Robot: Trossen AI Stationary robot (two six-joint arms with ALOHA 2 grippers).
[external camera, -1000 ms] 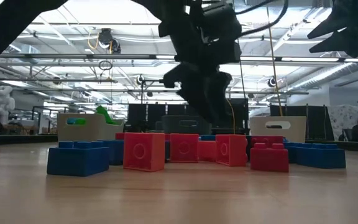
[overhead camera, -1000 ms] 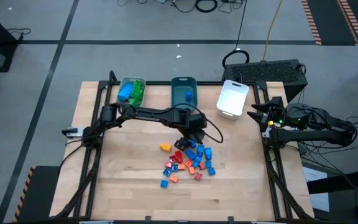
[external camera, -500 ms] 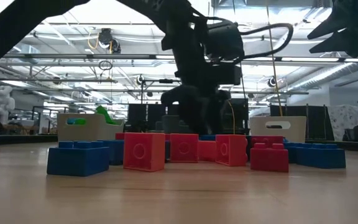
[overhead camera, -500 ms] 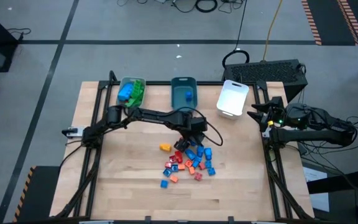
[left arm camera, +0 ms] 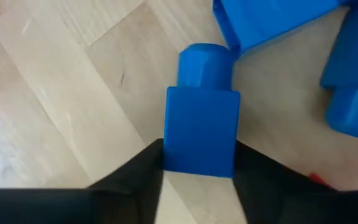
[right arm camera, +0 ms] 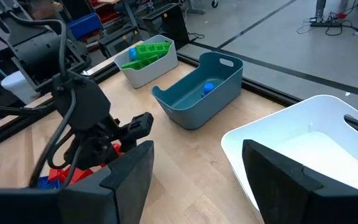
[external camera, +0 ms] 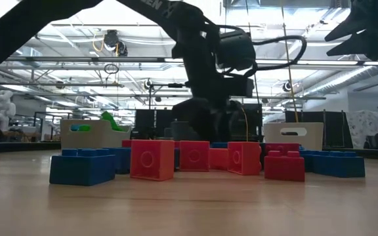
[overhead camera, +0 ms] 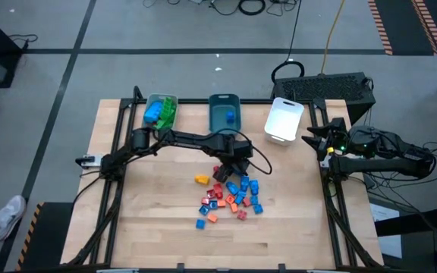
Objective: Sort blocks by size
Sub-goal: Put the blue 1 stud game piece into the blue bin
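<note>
One small blue block (left arm camera: 201, 127) sits pinched between the left gripper (left arm camera: 197, 171) fingers at the pile's top edge, on the table (overhead camera: 150, 227) — pick step. Next: lift clear, carry to a tray by size. Right gripper (right arm camera: 194, 171) open, parked by the white tray (right arm camera: 278, 134).

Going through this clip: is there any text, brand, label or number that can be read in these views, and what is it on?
Left arm, low view: pale lettering along the top of the arm link, too blurred and cropped to read.
Blocks, trays, table: no print visible in any view.
Nothing else legible.
</note>
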